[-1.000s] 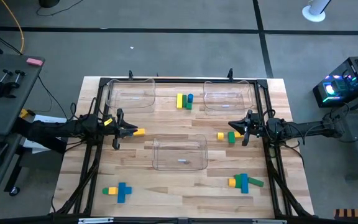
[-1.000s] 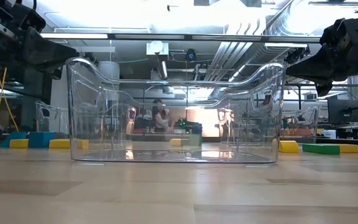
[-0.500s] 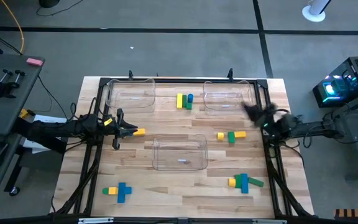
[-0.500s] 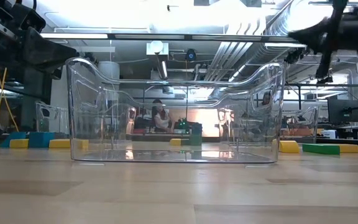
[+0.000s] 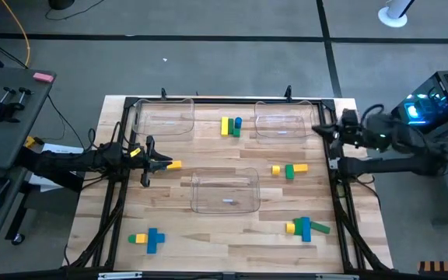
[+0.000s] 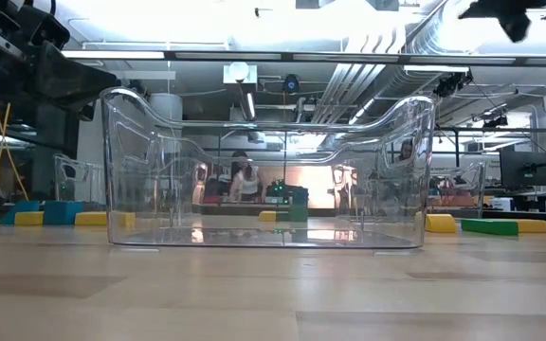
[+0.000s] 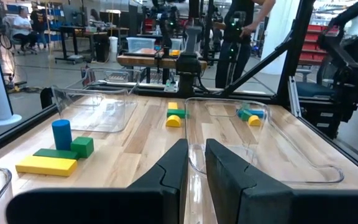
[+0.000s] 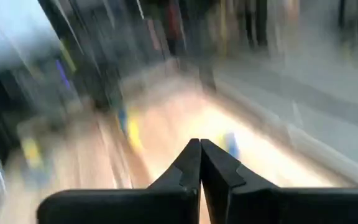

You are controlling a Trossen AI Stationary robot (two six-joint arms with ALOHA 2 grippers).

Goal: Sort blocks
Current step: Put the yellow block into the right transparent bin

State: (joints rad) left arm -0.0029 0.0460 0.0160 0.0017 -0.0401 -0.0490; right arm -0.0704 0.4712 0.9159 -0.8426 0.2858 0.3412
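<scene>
The blocks lie in small groups on the wooden table. Yellow, green and blue ones (image 5: 230, 126) are at the far middle, and a yellow-green pair (image 5: 288, 169) is right of centre. A blue-green-yellow cluster (image 5: 307, 227) lies near right, a yellow-blue one (image 5: 147, 239) near left. A single yellow block (image 5: 174, 165) lies just ahead of my left gripper (image 5: 162, 162). That gripper points level toward the right, its fingers (image 7: 173, 168) a narrow slit apart with nothing between them. My right gripper (image 5: 323, 131) is shut (image 8: 199, 149), raised high by the far right edge.
Three clear plastic trays stand on the table: far left (image 5: 162, 120), far right (image 5: 284, 124) and centre (image 5: 225, 190). A black frame (image 5: 208, 101) runs around the table. The centre tray (image 6: 268, 170) fills the low view. People show in the room behind.
My right gripper has risen from above the yellow-green pair and swung back toward the table's far right edge, staying shut; in the low view it has climbed almost out of the top. No block has moved.
</scene>
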